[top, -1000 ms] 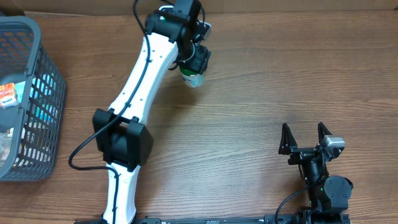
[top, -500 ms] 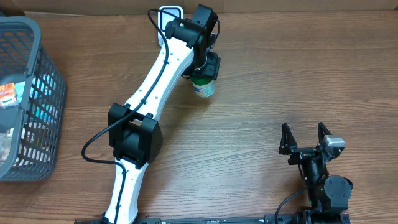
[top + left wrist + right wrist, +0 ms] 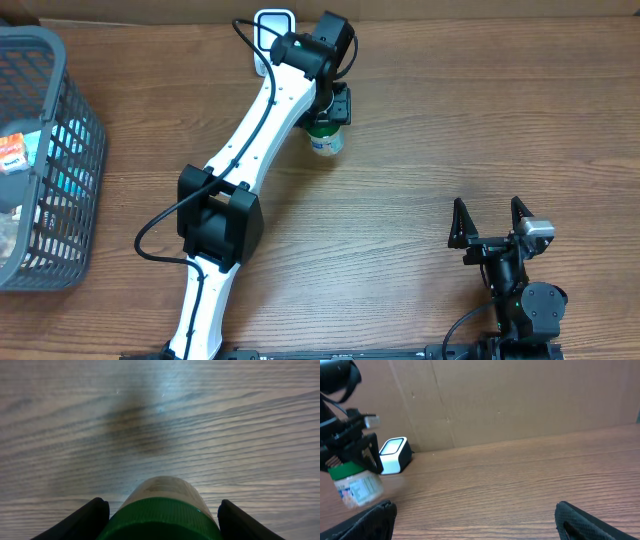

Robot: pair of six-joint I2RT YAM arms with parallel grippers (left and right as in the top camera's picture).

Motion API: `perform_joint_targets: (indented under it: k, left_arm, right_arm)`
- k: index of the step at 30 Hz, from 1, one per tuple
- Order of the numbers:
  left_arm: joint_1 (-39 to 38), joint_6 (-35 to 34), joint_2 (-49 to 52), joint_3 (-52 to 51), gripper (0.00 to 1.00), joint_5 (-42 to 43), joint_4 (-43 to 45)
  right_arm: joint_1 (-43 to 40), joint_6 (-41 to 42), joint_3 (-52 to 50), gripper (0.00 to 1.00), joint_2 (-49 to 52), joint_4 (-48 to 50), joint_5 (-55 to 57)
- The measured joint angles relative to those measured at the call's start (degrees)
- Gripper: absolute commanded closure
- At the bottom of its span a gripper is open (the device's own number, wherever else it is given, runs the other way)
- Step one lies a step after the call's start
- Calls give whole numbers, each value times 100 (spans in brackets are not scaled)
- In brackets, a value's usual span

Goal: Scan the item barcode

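Note:
The item is a small jar (image 3: pixel 325 141) with a green cap and a white printed label. My left gripper (image 3: pixel 330 108) is shut on its cap and holds it upright just above the wood. In the left wrist view the green cap (image 3: pixel 161 516) fills the space between the two black fingers (image 3: pixel 92 516). The right wrist view shows the jar (image 3: pixel 357 487) hanging at the far left, with the white and black scanner (image 3: pixel 395 454) behind it at the cardboard wall. From overhead the scanner (image 3: pixel 273 24) lies just left of the arm's wrist. My right gripper (image 3: pixel 490 214) rests open at the front right, its jaws (image 3: pixel 476 510) holding nothing.
A grey mesh basket (image 3: pixel 72 120) with several packaged goods stands at the left edge. A brown cardboard wall (image 3: pixel 520 400) closes off the back of the wooden table (image 3: pixel 470 110).
The left arm has carried the jar a little to the right and toward the front, uncovering the scanner behind it. The right arm has stayed still.

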Motion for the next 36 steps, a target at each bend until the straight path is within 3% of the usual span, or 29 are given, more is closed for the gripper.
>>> perform_joint_targets:
  k: [11, 36]
  left_arm:
    - [-17, -389, 11, -785, 43, -37, 299]
    - [-378, -415, 11, -793, 47, -466, 560]
  right_arm:
    - [0, -2, 0, 0, 0, 0, 0]
    - [0, 0, 0, 0, 0, 0, 2]
